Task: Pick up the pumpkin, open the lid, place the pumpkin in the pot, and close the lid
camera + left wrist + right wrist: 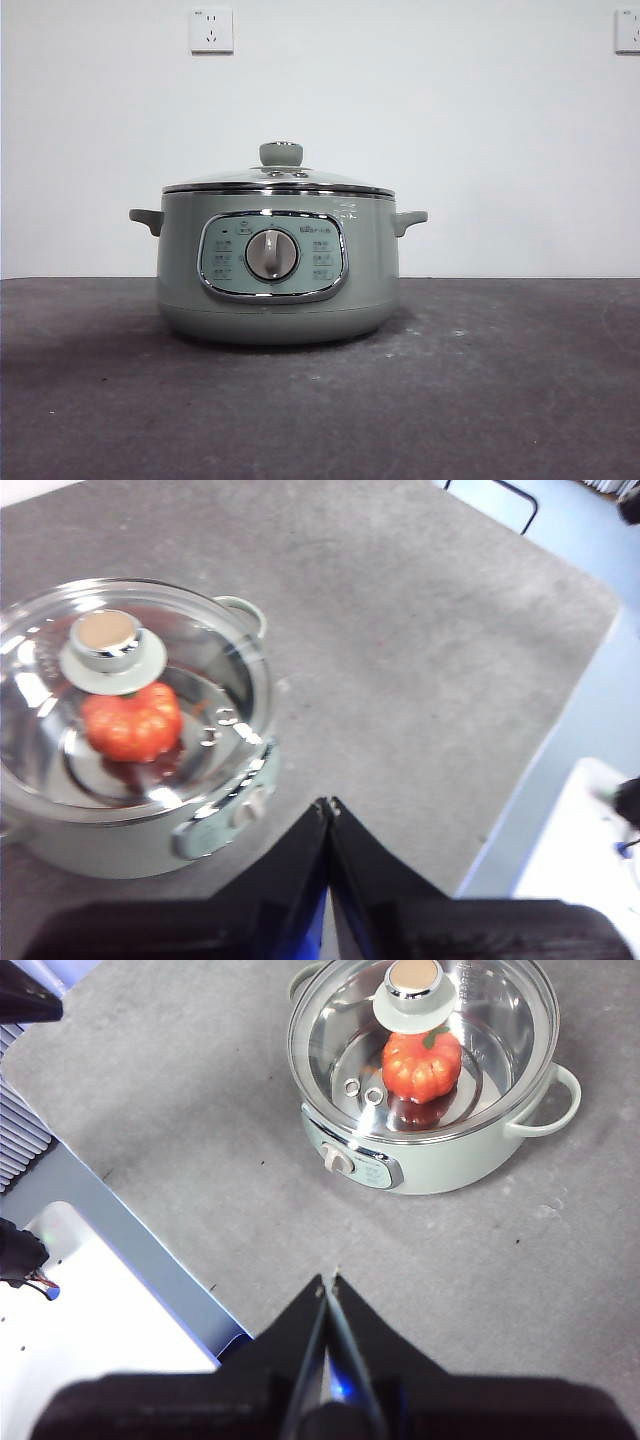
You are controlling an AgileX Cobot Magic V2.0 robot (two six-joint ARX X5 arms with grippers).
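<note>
The sage-green pot (278, 265) stands at the middle of the grey table, dial facing the front camera. Its glass lid (280, 180) sits closed on the rim, green knob (281, 153) on top. Through the glass, both wrist views show the orange-red pumpkin (132, 721) (422, 1064) lying inside the pot (120, 830) (440, 1160) under the lid (60, 690) (340, 1020). My left gripper (329, 805) is shut and empty, held high and away from the pot. Likewise raised and apart from the pot, my right gripper (329, 1282) is shut on nothing.
The grey table (500, 380) spreads around the pot on all sides. Its edge (540, 770) (130, 1230) shows in the wrist views, with pale floor and a white surface (90, 1340) beyond. Two wall sockets (211, 30) hang on the white wall behind.
</note>
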